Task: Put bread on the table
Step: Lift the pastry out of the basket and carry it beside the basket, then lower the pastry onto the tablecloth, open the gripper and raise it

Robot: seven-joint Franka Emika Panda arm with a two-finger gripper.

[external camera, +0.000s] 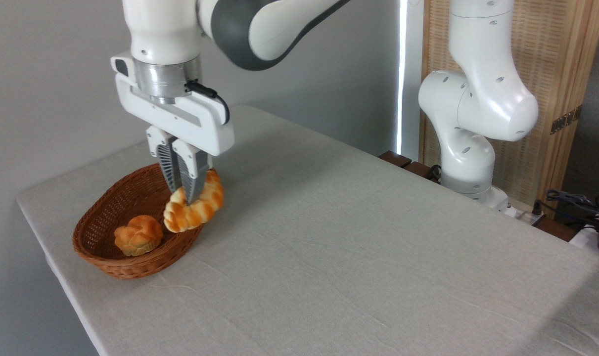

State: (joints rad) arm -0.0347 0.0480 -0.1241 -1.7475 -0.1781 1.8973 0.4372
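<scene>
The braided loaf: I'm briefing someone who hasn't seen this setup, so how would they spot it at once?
Find the brown wicker basket at the left end of the cloth-covered table. Over its right rim, the gripper has its jaws shut on the bread. It is long, pale yellow and braided, unlike the small round orange bun lying inside the basket.

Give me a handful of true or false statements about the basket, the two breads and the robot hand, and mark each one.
1. The hand is closed on the braided loaf. True.
2. The small knotted bun lies on the table cloth. False: it sits inside the wicker basket.
3. The wicker basket stands near the left end of the table. True.
4. The braided loaf already lies flat on the cloth, far from the basket. False: it is held at the basket's right rim.
5. The hand's fingers point downward. True.
</scene>
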